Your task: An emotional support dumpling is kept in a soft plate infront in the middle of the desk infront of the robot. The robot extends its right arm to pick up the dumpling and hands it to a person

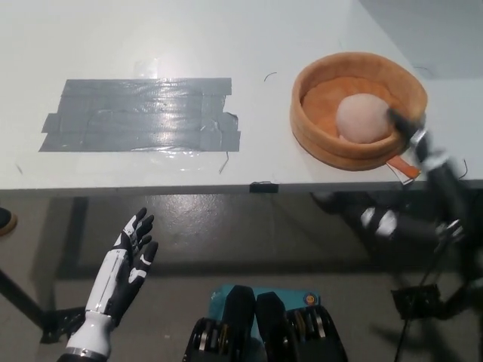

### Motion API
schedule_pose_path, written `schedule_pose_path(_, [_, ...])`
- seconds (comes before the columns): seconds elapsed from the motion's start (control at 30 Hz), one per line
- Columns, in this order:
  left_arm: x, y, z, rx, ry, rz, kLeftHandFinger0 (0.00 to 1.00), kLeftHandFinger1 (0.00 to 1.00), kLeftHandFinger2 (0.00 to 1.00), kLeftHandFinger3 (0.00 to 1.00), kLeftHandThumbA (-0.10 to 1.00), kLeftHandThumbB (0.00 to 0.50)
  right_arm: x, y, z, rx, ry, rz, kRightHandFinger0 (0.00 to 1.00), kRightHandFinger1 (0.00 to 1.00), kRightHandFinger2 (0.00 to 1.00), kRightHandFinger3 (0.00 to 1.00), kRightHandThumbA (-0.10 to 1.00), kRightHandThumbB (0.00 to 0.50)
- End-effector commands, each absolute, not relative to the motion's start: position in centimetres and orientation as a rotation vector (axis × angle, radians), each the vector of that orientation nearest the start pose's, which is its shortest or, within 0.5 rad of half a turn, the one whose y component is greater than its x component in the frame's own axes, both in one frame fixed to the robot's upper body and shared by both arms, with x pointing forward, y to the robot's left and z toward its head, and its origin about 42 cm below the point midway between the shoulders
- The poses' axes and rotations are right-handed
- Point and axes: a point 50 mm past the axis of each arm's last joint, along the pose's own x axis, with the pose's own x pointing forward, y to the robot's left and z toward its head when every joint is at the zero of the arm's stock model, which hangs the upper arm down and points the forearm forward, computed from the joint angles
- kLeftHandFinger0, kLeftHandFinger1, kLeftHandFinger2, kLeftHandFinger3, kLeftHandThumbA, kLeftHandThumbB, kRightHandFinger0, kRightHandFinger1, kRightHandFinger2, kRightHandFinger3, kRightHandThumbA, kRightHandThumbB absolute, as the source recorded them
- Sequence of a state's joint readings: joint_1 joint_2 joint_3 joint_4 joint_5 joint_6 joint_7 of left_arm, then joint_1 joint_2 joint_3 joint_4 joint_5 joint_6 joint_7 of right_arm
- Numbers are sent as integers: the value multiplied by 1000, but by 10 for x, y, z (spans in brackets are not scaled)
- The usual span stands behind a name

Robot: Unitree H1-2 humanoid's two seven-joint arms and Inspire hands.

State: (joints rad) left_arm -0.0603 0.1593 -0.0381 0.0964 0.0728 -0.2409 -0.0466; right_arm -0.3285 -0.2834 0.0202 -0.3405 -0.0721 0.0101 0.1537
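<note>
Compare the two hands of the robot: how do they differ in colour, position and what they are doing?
The left hand is white, while the right hand is black. The left hand hangs below the table edge at the lower left, while the right hand reaches over the rim of the orange soft plate. The left hand is open and empty, while the right hand moves through the air above the table; it is blurred. Both belong to the same robot.
</note>
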Motion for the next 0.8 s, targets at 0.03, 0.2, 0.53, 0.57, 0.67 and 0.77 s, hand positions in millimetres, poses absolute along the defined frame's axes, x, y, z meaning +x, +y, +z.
schedule_pose_path(0.03, [304,249,116,260,-266,-135,1000,1000,1000,1000,843,319,372,-261,381,-585,-585,247,1000,1000,1000,1000,1000,323])
schedule_pose_path(0.2, [304,250,116,253,-272,-125,1000,1000,1000,1000,844,329,450,-260,418,-736,-383,363,1000,1000,1000,1000,1000,334])
schedule_pose_path(0.53, [306,250,121,262,-283,-123,1000,1000,1000,1000,855,318,545,-238,434,-967,-37,432,1000,1000,1000,1000,1000,334])
schedule_pose_path(0.57, [307,250,121,260,-281,-122,1000,1000,1000,1000,854,319,554,-234,432,-971,11,437,1000,1000,1000,1000,1000,361])
schedule_pose_path(0.67, [307,250,122,266,-281,-123,1000,1000,1000,1000,859,332,566,-227,426,-987,81,421,1000,1000,1000,1000,1000,368])
schedule_pose_path(0.77, [307,249,123,266,-279,-124,1000,1000,1000,1000,862,333,576,-223,417,-998,126,423,1000,1000,1000,1000,999,370])
